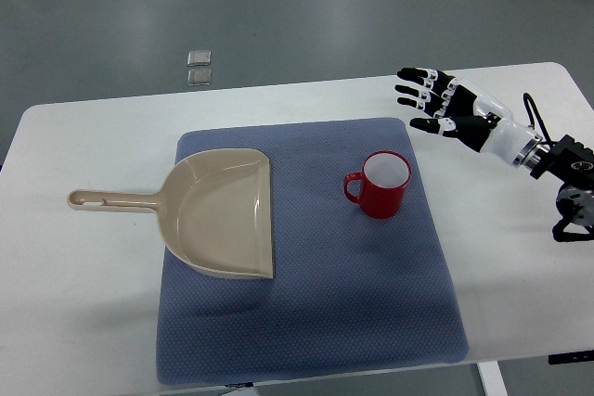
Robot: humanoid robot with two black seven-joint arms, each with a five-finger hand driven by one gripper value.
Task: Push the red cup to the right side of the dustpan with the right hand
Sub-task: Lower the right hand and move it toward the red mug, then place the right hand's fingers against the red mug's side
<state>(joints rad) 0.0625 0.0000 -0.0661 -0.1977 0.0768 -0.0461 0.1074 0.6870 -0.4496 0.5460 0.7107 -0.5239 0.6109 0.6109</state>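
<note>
A red cup with a white inside stands upright on the blue mat, its handle pointing left. To its left lies a beige dustpan, mouth facing the cup, handle reaching left onto the table. My right hand hovers above the table's back right, beyond and to the right of the cup, fingers spread and holding nothing. It does not touch the cup. My left arm is out of sight.
The white table carries the mat; its far edge runs just behind my right hand. Two small clear objects lie on the grey floor beyond the table.
</note>
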